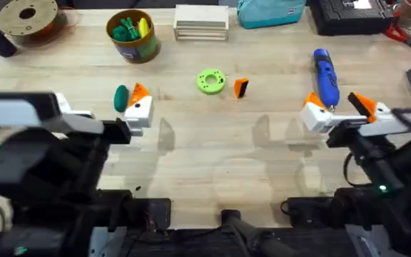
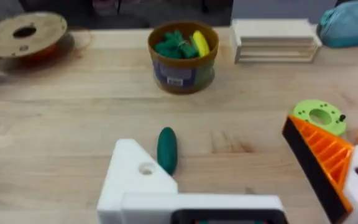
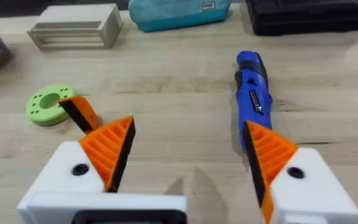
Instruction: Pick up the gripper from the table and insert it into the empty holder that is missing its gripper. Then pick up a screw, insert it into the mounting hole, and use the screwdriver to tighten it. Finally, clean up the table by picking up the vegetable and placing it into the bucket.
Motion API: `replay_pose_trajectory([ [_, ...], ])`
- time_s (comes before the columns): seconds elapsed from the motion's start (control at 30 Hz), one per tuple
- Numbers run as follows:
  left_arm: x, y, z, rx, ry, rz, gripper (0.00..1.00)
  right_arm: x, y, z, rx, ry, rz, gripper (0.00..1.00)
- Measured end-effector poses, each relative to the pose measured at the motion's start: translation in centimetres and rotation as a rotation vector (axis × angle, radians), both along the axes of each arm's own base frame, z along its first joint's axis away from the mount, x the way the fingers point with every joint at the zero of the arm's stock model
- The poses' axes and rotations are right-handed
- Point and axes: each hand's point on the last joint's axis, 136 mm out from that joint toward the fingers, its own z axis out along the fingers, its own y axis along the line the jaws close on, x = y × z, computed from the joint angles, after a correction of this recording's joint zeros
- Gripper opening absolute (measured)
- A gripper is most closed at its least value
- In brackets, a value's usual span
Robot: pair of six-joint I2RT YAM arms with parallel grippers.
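The loose orange gripper (image 1: 240, 87) lies on the table (image 1: 205, 157) just right of a green ring disc (image 1: 210, 81); the right wrist view shows the gripper (image 3: 79, 112) partly in front of that disc. My left gripper (image 1: 116, 107) is open and empty; its white holder (image 2: 135, 177) has no tip, while its twin carries an orange one. The dark green vegetable (image 2: 167, 149) lies just beyond the holder. Farther back stands the bucket (image 1: 133, 34), holding green and yellow pieces. My right gripper (image 1: 337, 106) is open, both tips orange, just short of the blue screwdriver (image 1: 325, 75).
A brown spool (image 1: 27, 18) sits at the far left. A pale wooden stack (image 1: 201, 21), a teal bag (image 1: 270, 11) and a black case (image 1: 352, 14) line the back edge. The near middle of the table is bare wood.
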Motion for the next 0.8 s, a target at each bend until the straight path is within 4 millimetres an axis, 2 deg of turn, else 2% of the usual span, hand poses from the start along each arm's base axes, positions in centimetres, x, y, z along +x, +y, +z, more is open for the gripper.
replay_pose_trajectory([
  [0.13,-0.2,0.3,1.2,0.005,0.115,0.016,0.992,-0.7,0.0,1.5,0.001,0.059,0.002,0.99],
  [0.33,0.9,0.9,3.4,0.019,0.303,0.046,0.992,-0.9,0.1,3.3,0.003,0.177,0.002,0.99],
  [0.53,2.9,1.2,5.4,0.032,0.472,0.061,0.992,0.0,0.1,4.6,0.004,0.345,0.004,0.99],
  [0.8,5.5,1.2,5.8,0.037,0.611,0.061,0.992,1.7,0.1,6.0,-0.028,0.559,0.024,0.99],
])
